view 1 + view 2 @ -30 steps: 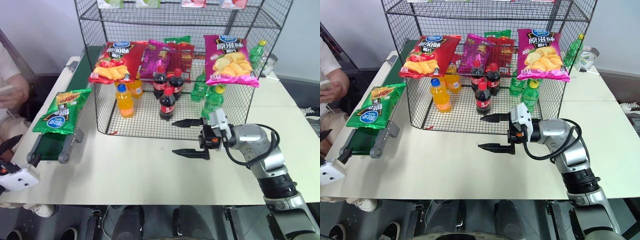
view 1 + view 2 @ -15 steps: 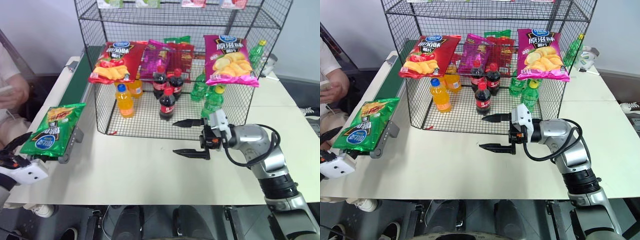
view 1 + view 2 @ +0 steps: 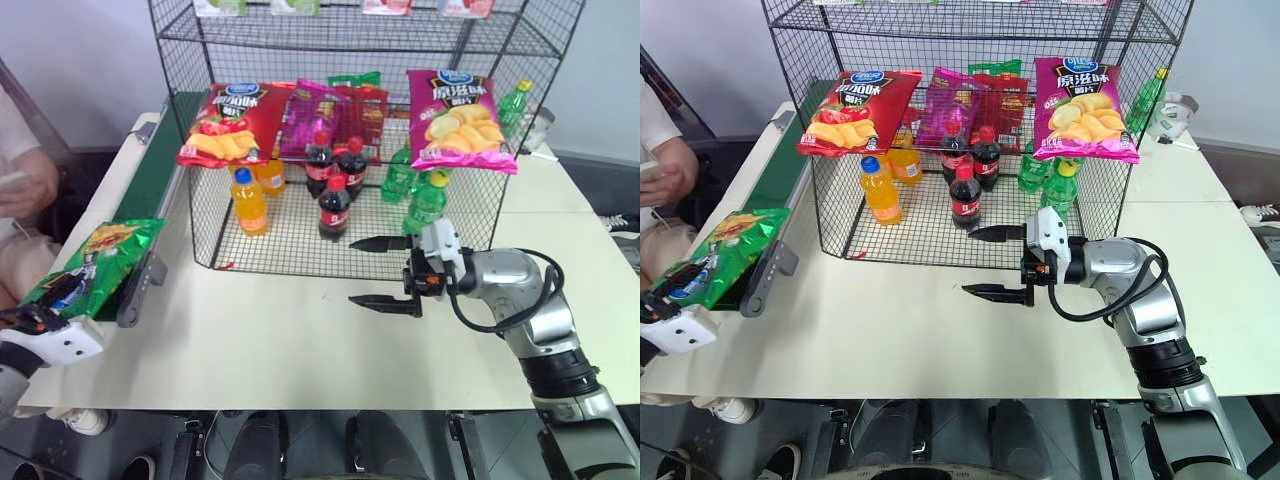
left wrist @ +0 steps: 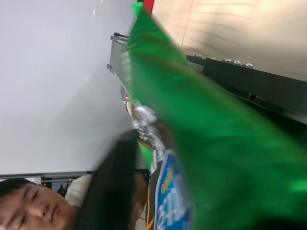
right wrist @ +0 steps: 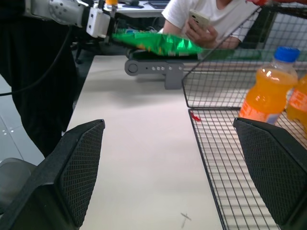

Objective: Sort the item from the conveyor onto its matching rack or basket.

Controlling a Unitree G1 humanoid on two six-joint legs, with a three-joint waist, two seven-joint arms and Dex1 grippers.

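Bright, even light — glare on the green crisp bag (image 3: 90, 262), smeared with blur in the left wrist view

A large glossy green crisp bag (image 3: 95, 265) lies tilted at the near end of the long dark green conveyor belt (image 3: 152, 172) with grey side rails, its lower end at the left gripper (image 3: 30, 320), whose white housing sits at the table's near-left corner. On the cream table (image 3: 300, 340) stands the tall black wire-mesh rack (image 3: 350, 130), holding red and magenta crisp bags, orange, dark cola and green bottles. In front of the rack the right gripper (image 3: 385, 271) hovers above the table with its two black fingers spread wide, pointing left. A person's hand (image 3: 25, 185) shows at the left edge
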